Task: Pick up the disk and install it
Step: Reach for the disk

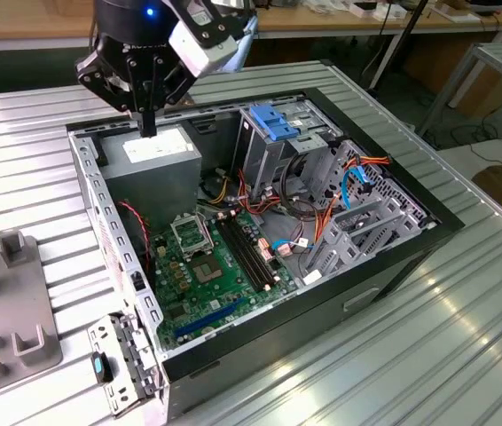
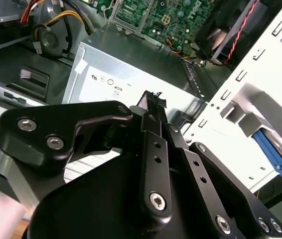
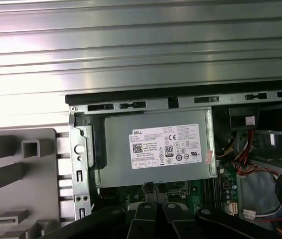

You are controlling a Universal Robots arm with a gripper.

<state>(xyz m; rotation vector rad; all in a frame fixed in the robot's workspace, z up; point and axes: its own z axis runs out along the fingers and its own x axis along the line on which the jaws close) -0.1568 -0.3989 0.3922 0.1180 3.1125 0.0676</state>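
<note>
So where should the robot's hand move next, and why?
Probably straight up a little. The gripper hangs shut and holds nothing, close over the silver power supply inside the open computer case. There's nothing to grab right there, and the case wall stands near, so I'd lift clear before going sideways.

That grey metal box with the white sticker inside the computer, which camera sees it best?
The first wrist view: the grey box faces the camera, nearly its whole stickered face in sight. The exterior view shows the box at a slant, below the tool. In the second wrist view the tool covers part of the box.
</note>
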